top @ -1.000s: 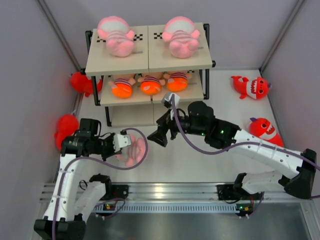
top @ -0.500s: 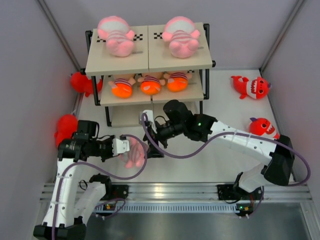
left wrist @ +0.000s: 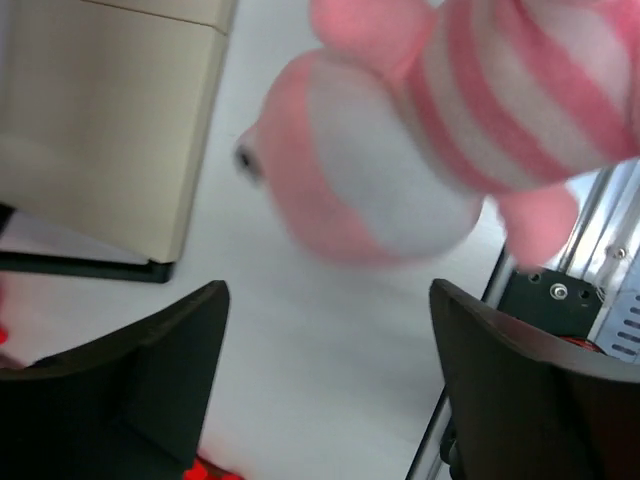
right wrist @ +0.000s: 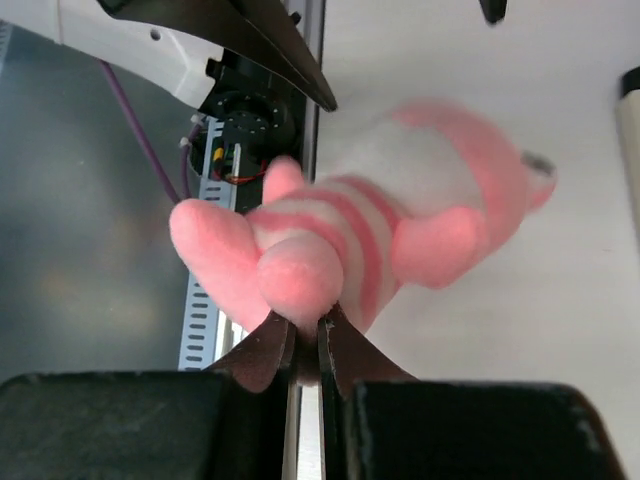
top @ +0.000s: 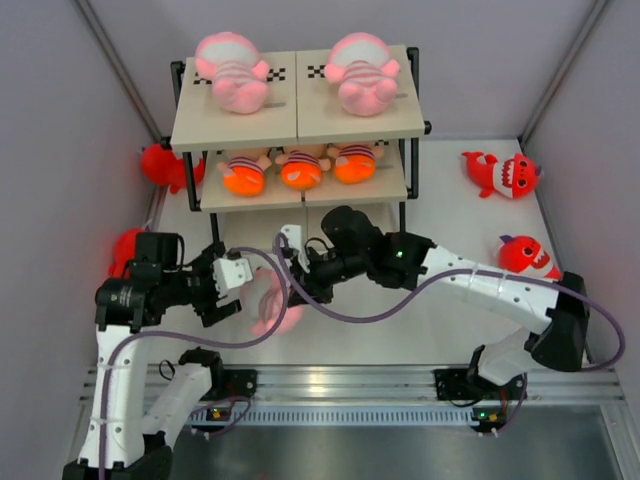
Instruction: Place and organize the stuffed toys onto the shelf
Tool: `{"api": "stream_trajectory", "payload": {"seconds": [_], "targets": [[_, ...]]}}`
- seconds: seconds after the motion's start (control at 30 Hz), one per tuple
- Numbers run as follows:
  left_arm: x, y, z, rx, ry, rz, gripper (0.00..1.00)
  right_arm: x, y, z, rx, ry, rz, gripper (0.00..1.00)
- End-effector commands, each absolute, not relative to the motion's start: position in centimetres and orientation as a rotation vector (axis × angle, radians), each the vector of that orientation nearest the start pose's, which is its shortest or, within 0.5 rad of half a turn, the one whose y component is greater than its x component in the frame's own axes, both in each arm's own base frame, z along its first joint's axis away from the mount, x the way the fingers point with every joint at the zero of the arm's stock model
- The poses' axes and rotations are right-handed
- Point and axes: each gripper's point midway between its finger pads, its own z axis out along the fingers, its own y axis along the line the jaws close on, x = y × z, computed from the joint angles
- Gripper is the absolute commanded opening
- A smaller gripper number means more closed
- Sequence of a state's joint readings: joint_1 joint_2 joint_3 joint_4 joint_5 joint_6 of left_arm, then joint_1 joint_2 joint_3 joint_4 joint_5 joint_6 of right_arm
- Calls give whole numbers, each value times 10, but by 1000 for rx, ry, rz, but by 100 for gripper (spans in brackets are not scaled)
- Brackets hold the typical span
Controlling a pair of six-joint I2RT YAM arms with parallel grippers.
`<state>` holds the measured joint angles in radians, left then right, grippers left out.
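A pale-pink striped stuffed toy (top: 270, 306) hangs low over the table in front of the shelf (top: 300, 125). My right gripper (right wrist: 305, 335) is shut on one of its small pink limbs, and the toy (right wrist: 365, 240) stretches away from the fingers. My left gripper (left wrist: 330, 340) is open just left of the toy (left wrist: 440, 140), with nothing between its fingers (left wrist: 150, 380). In the top view the left gripper (top: 232, 290) and the right gripper (top: 292, 288) flank the toy. Two pink toys (top: 232, 72) (top: 360, 72) lie on the shelf's top board.
Three orange-headed striped toys (top: 300, 170) sit in a row on the middle tier. Red sharks lie on the table: two at the right (top: 505, 173) (top: 525, 255), two at the left by the wall (top: 165, 165) (top: 125, 250). The metal rail (top: 350, 385) runs along the near edge.
The right arm swung in from the middle and shut on the toy's limb. The left gripper opened, let the toy go and rose a little.
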<state>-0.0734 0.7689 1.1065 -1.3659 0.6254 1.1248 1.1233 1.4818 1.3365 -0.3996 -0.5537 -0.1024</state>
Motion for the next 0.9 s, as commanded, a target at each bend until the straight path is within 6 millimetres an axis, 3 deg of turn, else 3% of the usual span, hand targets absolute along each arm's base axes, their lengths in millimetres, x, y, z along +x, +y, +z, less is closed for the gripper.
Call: {"api": "stream_trajectory", "payload": {"seconds": [0.0,0.03,0.1,0.17,0.2,0.27,0.3,0.37,0.47,0.5,0.53,0.6,0.63,0.67,0.7,0.73,0.87], "targets": [[129,-77,263,1282,1933,-301,92,103,392,362,-1397,1443,1121,0],[130,-70,270,1205,1978,-262,98,107,386,377,-1358,1430,1087,0],[131,-62,296,1116,1967,-178,98,107,370,431,-1283,1341,1062,0],[133,-48,311,1002,1997,-91,98,108,360,469,-1232,1267,1048,0],[132,-44,329,961,1965,-46,98,106,351,506,-1186,1184,1040,0],[134,-31,345,862,1977,37,98,116,343,540,-1105,1131,994,0],[135,-25,360,823,1944,81,98,115,332,573,-1056,1051,970,0],[136,-17,371,763,1933,133,98,128,323,608,-950,977,906,0],[135,-19,382,752,1898,128,98,162,303,652,-738,889,720,0],[135,-20,382,753,1896,123,98,179,294,659,-685,888,599,0],[135,-21,380,757,1901,116,98,193,305,655,-689,888,539,0],[135,-20,379,755,1903,120,98,212,304,667,-673,848,406,0],[135,-20,379,755,1903,121,98,237,322,653,-695,884,350,0],[135,-20,378,757,1904,121,98,248,328,651,-714,884,316,0],[135,-21,377,758,1906,112,98,252,324,663,-710,864,307,0],[134,-23,377,758,1903,103,98,279,335,649,-722,893,267,0],[133,-30,368,782,1911,52,98,311,344,642,-764,862,274,0]]}}
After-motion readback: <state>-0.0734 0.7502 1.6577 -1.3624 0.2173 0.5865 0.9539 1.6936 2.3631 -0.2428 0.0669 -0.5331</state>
